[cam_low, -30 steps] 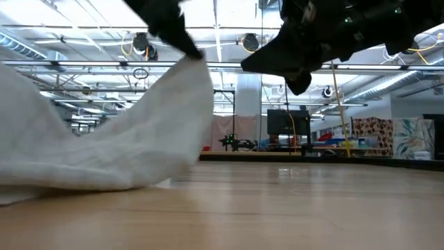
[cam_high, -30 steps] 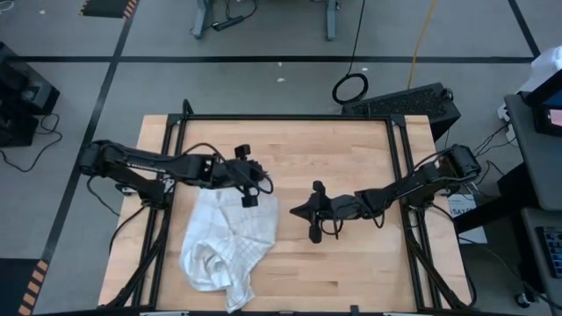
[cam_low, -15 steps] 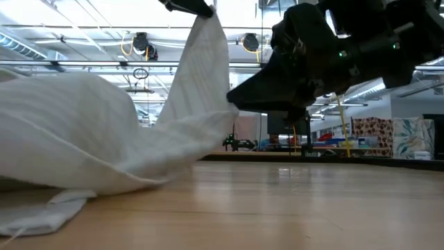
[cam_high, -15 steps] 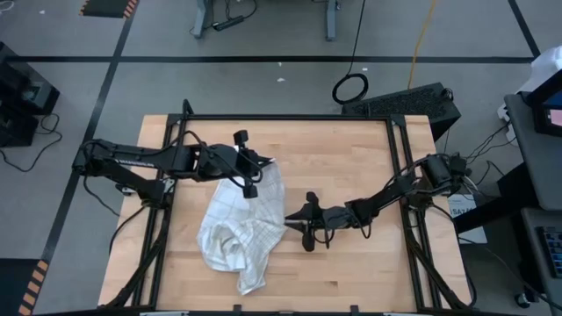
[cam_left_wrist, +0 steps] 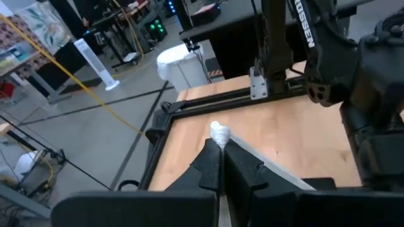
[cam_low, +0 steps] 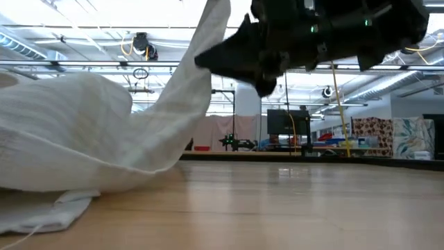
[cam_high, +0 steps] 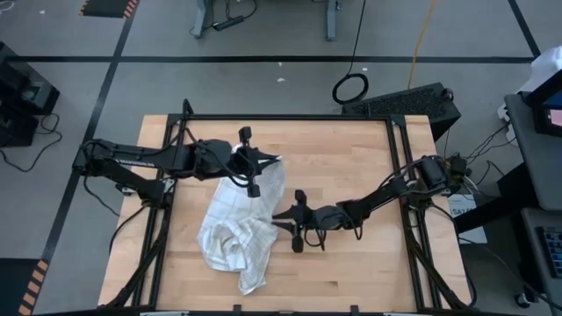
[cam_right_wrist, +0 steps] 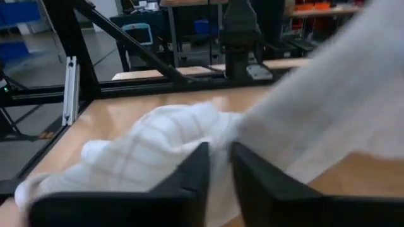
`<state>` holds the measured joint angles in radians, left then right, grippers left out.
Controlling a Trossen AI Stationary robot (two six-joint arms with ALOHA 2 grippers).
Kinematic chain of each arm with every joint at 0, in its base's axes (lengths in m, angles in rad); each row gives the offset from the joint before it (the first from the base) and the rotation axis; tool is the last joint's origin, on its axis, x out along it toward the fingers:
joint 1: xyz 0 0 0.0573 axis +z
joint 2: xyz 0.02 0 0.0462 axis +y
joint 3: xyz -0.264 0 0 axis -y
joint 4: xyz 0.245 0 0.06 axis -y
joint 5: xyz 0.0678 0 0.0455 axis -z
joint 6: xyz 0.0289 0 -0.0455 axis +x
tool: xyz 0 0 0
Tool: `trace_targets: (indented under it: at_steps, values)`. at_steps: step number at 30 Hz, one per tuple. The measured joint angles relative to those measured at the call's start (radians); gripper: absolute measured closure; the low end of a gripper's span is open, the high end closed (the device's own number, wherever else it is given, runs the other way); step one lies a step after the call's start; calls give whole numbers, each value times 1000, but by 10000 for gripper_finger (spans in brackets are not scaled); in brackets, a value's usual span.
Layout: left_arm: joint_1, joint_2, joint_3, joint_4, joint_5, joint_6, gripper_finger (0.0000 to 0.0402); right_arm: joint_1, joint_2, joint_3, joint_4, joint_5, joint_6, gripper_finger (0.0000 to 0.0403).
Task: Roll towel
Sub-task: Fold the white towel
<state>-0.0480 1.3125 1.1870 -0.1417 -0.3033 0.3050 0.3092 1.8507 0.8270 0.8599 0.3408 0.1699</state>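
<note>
The white checked towel (cam_high: 233, 237) lies as a crumpled heap (cam_low: 62, 153) on the table's left half. One corner of it is raised, and a sloping sheet (cam_low: 198, 76) runs from that corner down to the heap. My left gripper (cam_high: 268, 164) is above the heap's far side, shut on the raised corner. My right gripper (cam_high: 277, 213) reaches in from the table's right. It meets the sheet's right edge partway down, with cloth between its fingers (cam_right_wrist: 202, 170). My left gripper pinches the towel's bunched corner (cam_left_wrist: 219, 133) between its two fingers; a small white tuft pokes out past the tips. The fingers come nearly level from the table's left. The cloth slopes down from them to the heap on the table. My right gripper has the sloping sheet's right edge (cam_right_wrist: 219, 157) between its two fingers, coming nearly level from the table's right. I cannot tell whether it holds one layer or several. That stretch of cloth is clear of the table.
Black frame rails (cam_high: 281, 117) run along the table's far edge and both sides. Bare wood (cam_high: 360, 263) lies right of the towel under the right arm. A black box (cam_high: 404, 101) sits on the floor beyond the far right corner.
My left gripper has risen and gone a little toward the far right with the towel's corner. This drew the cloth up into a sloping sheet and pulled the heap rightward. My right gripper has moved toward the table's left and reached the sheet's right edge.
</note>
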Motion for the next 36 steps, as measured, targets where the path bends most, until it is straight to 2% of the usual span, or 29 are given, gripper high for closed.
trace_targets:
  at_steps: [2,8,13,16,19,23,26,31,36]
  values:
    - [6,0,0,-2,20,-4,393,1,-42,4,-62,-1,-31,391]
    - [14,5,-24,-58,75,-87,393,13,-223,3,-327,41,-17,398]
    - [14,5,-81,-81,107,-193,384,42,-369,2,-544,142,-25,400]
    - [14,6,-130,-116,150,-290,344,53,-435,2,-615,193,-25,401]
    - [6,6,-197,-117,151,-372,282,60,-477,2,-671,211,-25,401]
    - [-14,6,-306,-121,148,-481,202,60,-499,2,-722,212,-24,402]
    - [-39,6,-388,-120,147,-580,159,59,-499,2,-765,218,-2,402]
    - [-122,6,-504,-86,141,-694,133,58,-499,2,-818,235,29,402]
    - [-208,6,-568,-49,42,-752,137,58,-499,2,-836,265,19,403]
